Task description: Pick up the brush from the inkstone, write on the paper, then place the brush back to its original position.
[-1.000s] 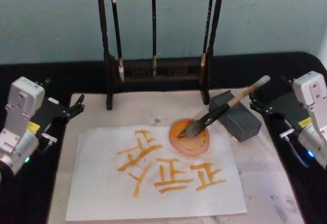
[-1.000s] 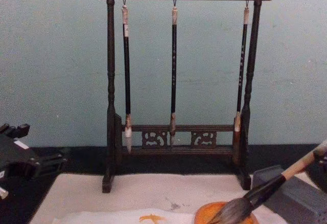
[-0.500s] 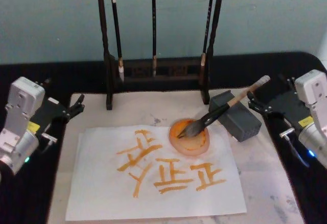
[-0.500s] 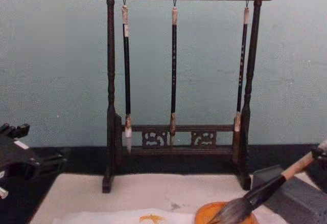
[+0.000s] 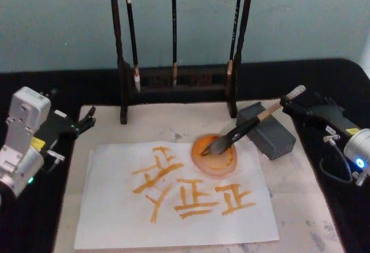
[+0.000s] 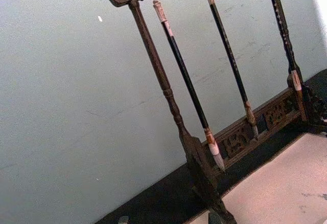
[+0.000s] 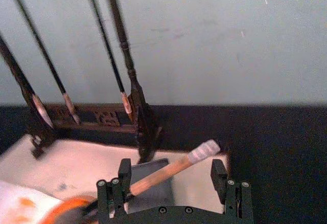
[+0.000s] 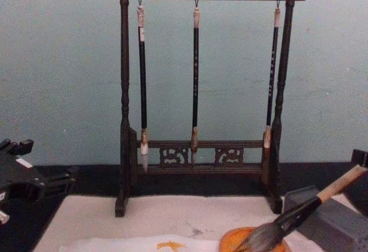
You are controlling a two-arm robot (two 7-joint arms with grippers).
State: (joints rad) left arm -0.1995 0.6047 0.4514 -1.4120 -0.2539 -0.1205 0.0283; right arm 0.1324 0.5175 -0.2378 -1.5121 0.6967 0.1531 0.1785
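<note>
Leaning across the top edge of the grey block, the brush is resting with its bushy tip down in the orange dish, which is sitting just beside the block on its left. The pale end of the handle is sticking up past the block toward the right. The right gripper is hovering near the block, on its right and a little behind. Its fingers are standing wide apart with the pale handle end between them, and I cannot tell if either finger is touching it. The paper, carrying orange strokes, is lying on the cream mat to the left and front of the block, with the dish sitting on its back edge. The left gripper is hanging well apart from the block, far to its left at the mat's edge over the black bench, with fingers open and holding nothing. Behind the block the dark rack is standing, and three thin brushes are hanging from it.
</note>
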